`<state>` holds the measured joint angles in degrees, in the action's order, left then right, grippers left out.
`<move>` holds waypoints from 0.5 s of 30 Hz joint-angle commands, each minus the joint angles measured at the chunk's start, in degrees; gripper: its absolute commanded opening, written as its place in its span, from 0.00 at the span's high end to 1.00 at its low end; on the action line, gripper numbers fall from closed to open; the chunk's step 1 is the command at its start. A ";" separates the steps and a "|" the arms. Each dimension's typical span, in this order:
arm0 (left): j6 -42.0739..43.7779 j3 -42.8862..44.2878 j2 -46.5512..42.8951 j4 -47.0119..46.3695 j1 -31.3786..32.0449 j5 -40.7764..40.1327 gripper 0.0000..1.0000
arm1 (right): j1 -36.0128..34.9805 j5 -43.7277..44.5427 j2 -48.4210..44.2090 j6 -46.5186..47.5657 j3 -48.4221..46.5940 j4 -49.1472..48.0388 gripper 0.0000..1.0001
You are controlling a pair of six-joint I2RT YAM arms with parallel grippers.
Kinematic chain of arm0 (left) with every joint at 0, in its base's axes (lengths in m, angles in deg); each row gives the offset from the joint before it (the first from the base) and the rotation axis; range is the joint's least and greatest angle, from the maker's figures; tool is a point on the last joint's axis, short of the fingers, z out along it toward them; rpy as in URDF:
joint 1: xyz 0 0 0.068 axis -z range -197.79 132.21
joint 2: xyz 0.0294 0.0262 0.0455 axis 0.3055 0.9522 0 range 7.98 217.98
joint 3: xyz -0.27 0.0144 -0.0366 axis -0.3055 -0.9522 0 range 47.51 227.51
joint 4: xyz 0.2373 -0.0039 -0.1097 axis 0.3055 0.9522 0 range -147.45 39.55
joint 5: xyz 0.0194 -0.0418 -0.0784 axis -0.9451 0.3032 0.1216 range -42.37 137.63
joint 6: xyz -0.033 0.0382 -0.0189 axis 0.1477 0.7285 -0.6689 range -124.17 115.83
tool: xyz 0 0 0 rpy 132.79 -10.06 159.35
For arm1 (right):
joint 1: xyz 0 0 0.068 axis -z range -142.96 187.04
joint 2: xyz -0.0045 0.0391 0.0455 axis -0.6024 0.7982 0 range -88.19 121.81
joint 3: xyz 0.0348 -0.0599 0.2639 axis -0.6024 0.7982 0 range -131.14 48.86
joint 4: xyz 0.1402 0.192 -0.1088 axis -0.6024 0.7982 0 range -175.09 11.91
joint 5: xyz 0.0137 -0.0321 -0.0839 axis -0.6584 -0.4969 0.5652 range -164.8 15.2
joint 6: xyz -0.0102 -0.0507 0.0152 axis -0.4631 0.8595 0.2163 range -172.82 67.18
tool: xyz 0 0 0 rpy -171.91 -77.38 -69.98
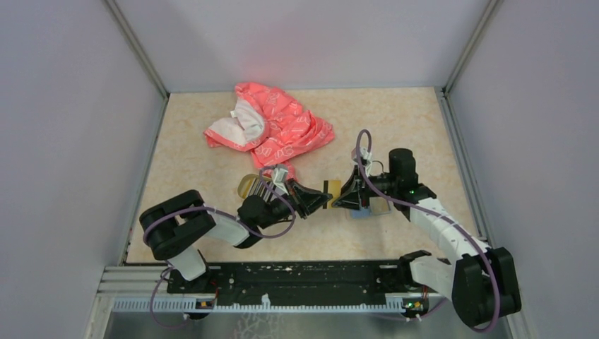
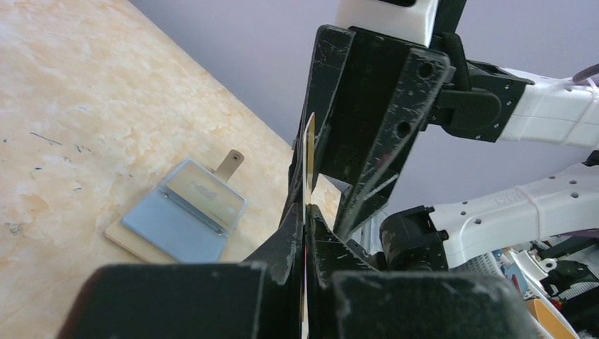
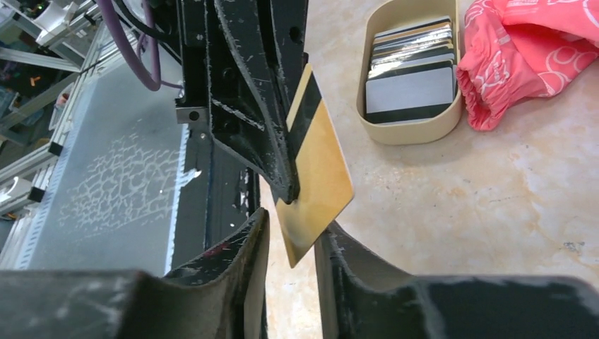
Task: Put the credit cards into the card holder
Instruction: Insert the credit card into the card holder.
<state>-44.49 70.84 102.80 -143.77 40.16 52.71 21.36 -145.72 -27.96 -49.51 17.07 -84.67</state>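
The left gripper (image 2: pixel 305 215) was clenched on a golden-tan credit card (image 3: pixel 318 162), held on edge in mid-air. The right gripper (image 3: pixel 291 236) straddled its far end, fingers parted. The card holder (image 2: pixel 182 219) lay open on the table (image 2: pixel 70 106) below.

Golden card (image 3: pixel 318 162) midair, other cards (image 3: pixel 413 78) stacked, holder (image 2: pixel 180 219) open flat

Top view: I see only a sliver of the card holder (image 1: pixel 380 207) beneath the right gripper (image 1: pixel 337 198), toward the table's (image 1: pixel 395 127) near edge; the left arm (image 1: pixel 263 210) half hides the dish (image 1: pixel 247 186). Right wrist view: dish rim cropped; credit cards (image 3: pixel 410 92) inside uncountable.
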 commanded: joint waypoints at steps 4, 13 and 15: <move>-0.02 1.28 -0.09 -16.40 0.36 0.77 0.93 | -0.93 -3.96 1.32 -1.02 -1.98 -2.42 0.90; 3.71 -6.08 -13.06 -1.92 -9.73 22.58 0.33 | -1.64 -4.21 5.26 36.68 -12.73 35.37 1.00; 7.27 -5.93 -18.19 8.42 -12.62 28.53 0.21 | -3.50 -1.63 6.16 41.66 -13.80 39.28 1.00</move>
<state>-42.11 65.55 92.60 -142.99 32.86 66.24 20.62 -148.51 -23.09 -26.78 7.30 -61.04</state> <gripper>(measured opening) 0.700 0.006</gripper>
